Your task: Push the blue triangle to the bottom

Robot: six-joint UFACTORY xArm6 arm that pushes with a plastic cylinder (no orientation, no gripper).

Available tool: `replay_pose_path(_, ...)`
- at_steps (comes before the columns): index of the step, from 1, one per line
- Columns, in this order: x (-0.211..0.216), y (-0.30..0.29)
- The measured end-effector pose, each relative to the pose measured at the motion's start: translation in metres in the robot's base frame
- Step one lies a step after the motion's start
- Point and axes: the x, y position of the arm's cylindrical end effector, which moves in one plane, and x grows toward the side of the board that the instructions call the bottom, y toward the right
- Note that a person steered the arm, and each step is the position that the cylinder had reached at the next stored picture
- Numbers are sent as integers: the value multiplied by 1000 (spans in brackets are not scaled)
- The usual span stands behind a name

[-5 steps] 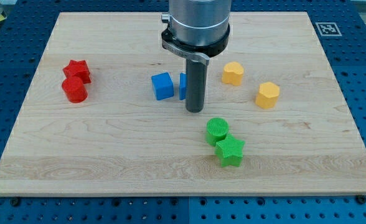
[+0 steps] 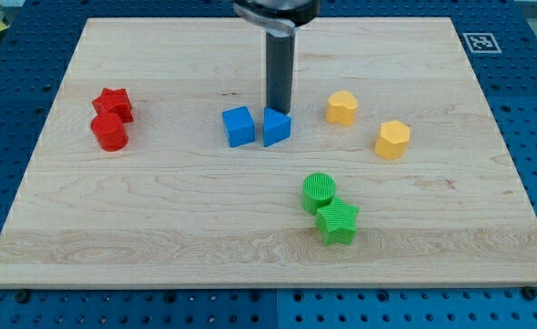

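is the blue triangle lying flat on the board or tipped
Flat: the blue triangle shows its level top face, beside the blue cube. My tip is just behind it.

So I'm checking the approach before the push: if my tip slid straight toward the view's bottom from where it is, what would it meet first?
My tip sits just above the blue triangle in the view, so it would meet that block first, apparently almost at once. The blue cube lies to the view's left of that line.

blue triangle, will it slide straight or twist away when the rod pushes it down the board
The blue triangle looks like a small rigid block sitting flat on the smooth wooden board, so it should slide, not tip. My tip is right behind it, at the view's top. Its angled sides may make it rotate under an off-centre push, perhaps nudging the adjacent blue cube.
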Motion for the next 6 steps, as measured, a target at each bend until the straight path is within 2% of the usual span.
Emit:
replay_pose_path(2, 12, -3)
replay_pose_path(3, 12, 17)
replay_pose_path(5, 46, 27)
replay_pose_path(6, 53, 12)
